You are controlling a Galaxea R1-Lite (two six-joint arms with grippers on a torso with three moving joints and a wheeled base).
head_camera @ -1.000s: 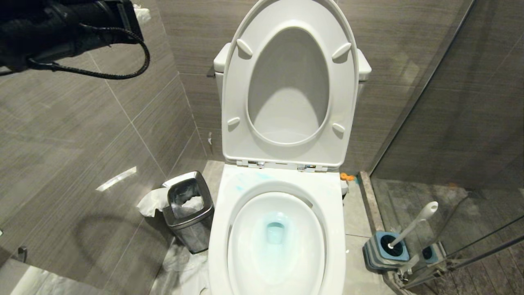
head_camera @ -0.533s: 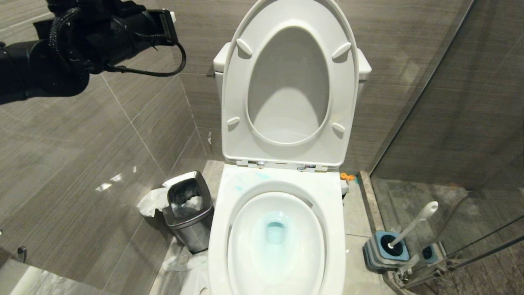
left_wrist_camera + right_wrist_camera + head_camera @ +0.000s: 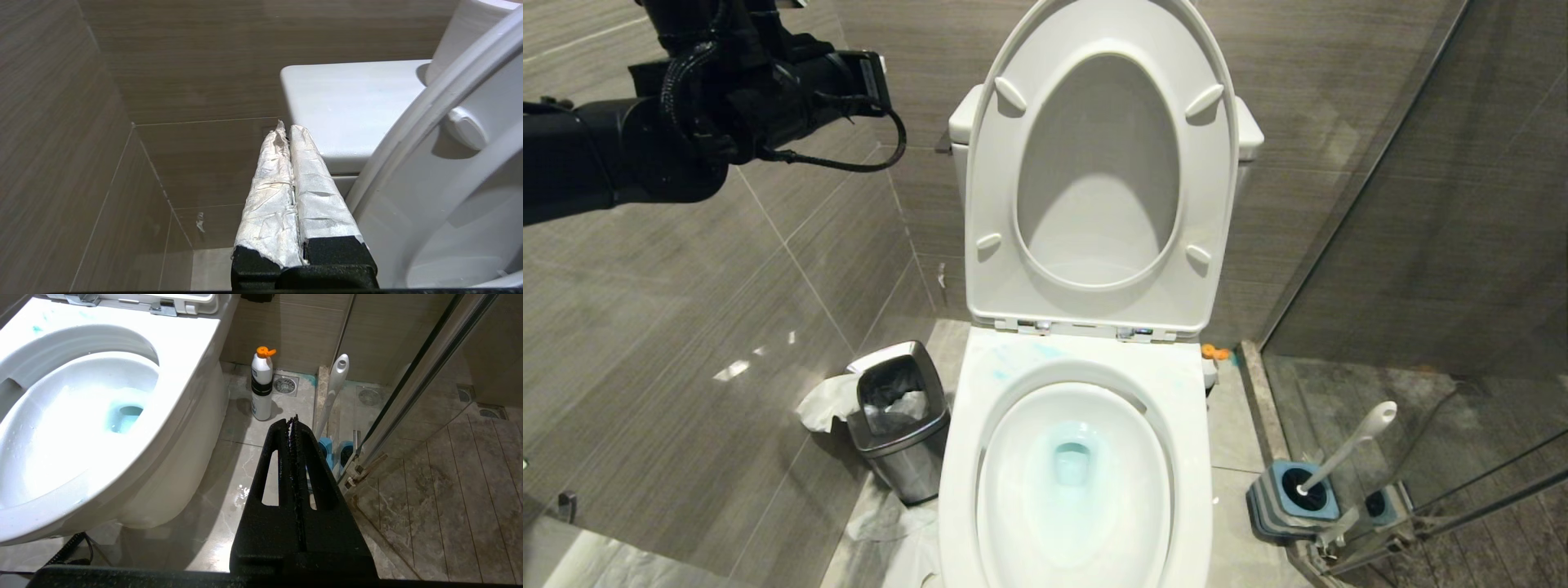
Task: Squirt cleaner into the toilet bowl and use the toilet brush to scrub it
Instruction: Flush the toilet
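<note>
From my remote station, nearest to the rig I see the toilet bowl on the floor, its seat and lid raised upright against the tank. The cleaner shows as a blue-green tint in the water at the bottom of the basin, with pale turquoise smears on the rim toward the hinge (the left back part of the rim, as the head view gives it).

The right end effector hangs low beside the bowl's right side, its black fingers pressed together with nothing between them. Just past its tip in the right wrist view stands the toilet brush, handle leaning, its head down in the blue-and-grey holder on the floor at the foot of the glass shower partition. A white bottle with an orange cap stands upright on the floor by the toilet's right side, near a floor drain.

On the bowl's left, a steel waste bin sits on the floor close to the tiled wall, crumpled paper spilling at its side.

Farthest, the left end effector is up high near the left edge of the tank, its white-wrapped fingers closed against each other and empty, apart from the tank and lid.
</note>
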